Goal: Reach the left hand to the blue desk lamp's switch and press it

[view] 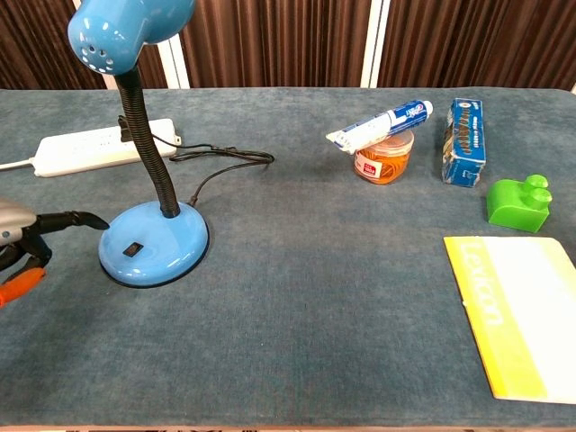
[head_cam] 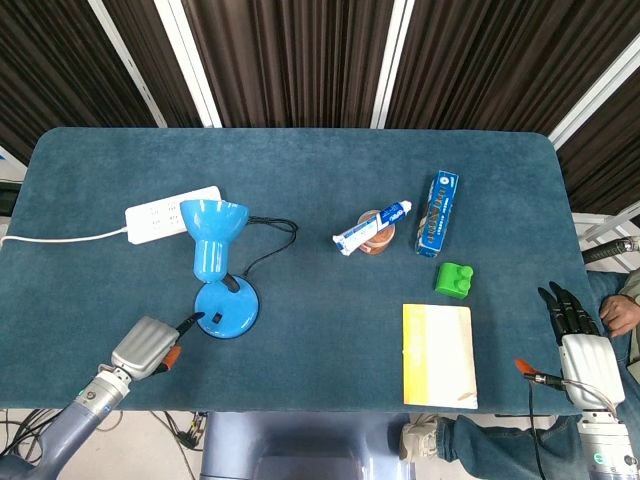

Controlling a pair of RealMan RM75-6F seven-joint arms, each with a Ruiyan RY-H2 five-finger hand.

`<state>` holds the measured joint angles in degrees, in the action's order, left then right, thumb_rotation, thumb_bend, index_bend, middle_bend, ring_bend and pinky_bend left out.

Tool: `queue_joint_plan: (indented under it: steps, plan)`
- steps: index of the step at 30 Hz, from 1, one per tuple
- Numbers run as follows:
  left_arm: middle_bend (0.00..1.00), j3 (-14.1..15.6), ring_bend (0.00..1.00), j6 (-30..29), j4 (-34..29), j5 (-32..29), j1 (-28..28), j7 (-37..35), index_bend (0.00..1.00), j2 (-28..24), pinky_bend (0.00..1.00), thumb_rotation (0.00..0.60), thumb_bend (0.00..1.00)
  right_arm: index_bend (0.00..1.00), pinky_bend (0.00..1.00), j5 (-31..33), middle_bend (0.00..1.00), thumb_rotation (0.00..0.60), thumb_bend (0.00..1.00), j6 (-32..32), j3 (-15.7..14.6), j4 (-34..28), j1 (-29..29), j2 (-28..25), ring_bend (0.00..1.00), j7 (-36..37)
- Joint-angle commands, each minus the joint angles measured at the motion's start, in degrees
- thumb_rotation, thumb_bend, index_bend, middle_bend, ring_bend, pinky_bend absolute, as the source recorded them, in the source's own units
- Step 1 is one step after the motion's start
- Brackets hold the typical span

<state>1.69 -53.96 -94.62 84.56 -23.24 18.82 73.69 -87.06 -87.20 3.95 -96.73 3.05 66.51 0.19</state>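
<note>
The blue desk lamp stands left of centre, with its round base (head_cam: 228, 308) (view: 155, 245) on the cloth and its shade (head_cam: 212, 226) (view: 126, 27) up on a black gooseneck. A small black switch (head_cam: 215, 320) (view: 133, 249) sits on the near side of the base. My left hand (head_cam: 150, 346) (view: 22, 245) is just left of the base and holds nothing. One dark finger (view: 76, 219) points out and ends at the base's left rim, short of the switch. My right hand (head_cam: 577, 343) rests at the table's right front edge with its fingers spread and nothing in them.
A white power strip (head_cam: 172, 212) (view: 99, 148) lies behind the lamp, with the black cord (view: 220, 160) looping to it. To the right are a toothpaste tube (view: 382, 124) lying on an orange jar (view: 384, 162), a blue box (view: 464, 141), a green block (view: 519, 203) and a yellow book (view: 517, 315).
</note>
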Motion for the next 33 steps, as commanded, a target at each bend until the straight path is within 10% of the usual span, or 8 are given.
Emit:
queue_joint_plan:
  steps: [1, 33]
  plan:
    - [0.68, -0.12, 0.73, 0.61, 0.23, -1.18, -0.56, 1.61, 0.08, 1.09, 0.77, 0.600, 0.60, 0.00, 0.08, -0.03, 0.02, 0.600, 0.10, 0.00, 0.00, -0.04, 0.02, 0.03, 0.04, -0.14]
    - [0.67, 0.07, 0.73, 1.79, -0.08, -7.60, -3.06, 8.43, 0.08, 4.35, 0.77, 0.600, 0.59, 0.00, 0.00, 0.78, 0.02, 0.600, 0.10, 0.08, 0.36, -0.27, 0.00, 0.22, 0.04, -0.53]
